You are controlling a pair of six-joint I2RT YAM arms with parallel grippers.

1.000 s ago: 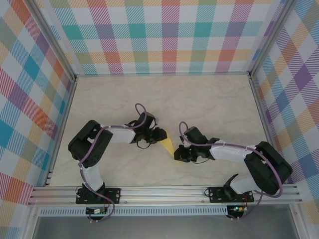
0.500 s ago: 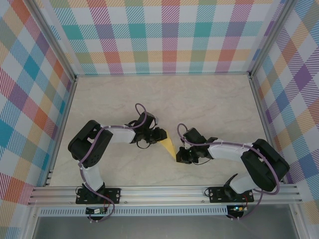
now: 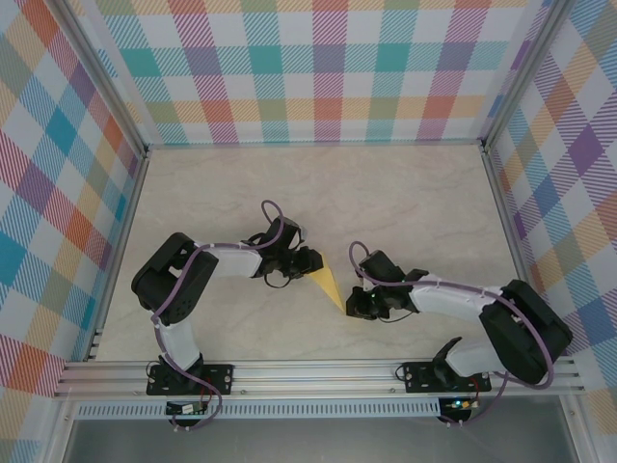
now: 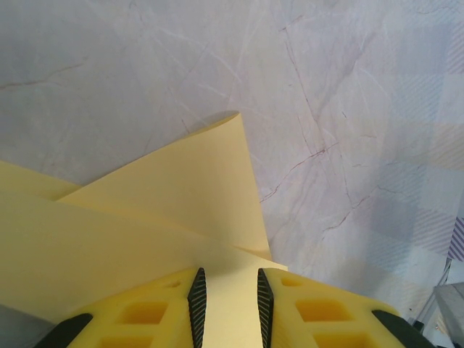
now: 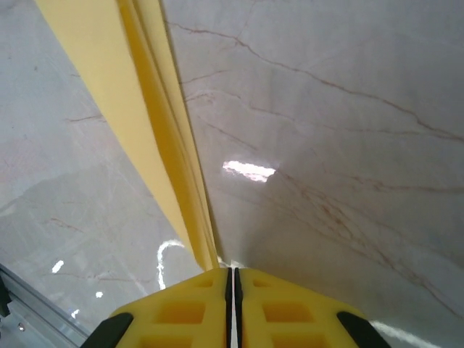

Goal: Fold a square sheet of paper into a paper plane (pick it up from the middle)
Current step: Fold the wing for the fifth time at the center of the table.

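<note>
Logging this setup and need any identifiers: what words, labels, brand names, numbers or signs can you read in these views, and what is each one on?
None: no readable text in any view.
The folded yellow paper is plain, with no print on it.
The yellow fingers of the left gripper and those of the right gripper carry no marking.
The marbled table and the plaid walls show pattern alone, no lettering.

- Table top (image 3: pixel 386 193): pale cream, marble-look, thin dark veins; glossy, with small bright light glints (image 5: pixel 249 171).
- Walls (image 3: pixel 318 68): pastel plaid panels on back, left and right.
- Aluminium rail frame (image 3: pixel 318 371) along near edge; metal corner posts (image 3: pixel 106 82) at back.
</note>
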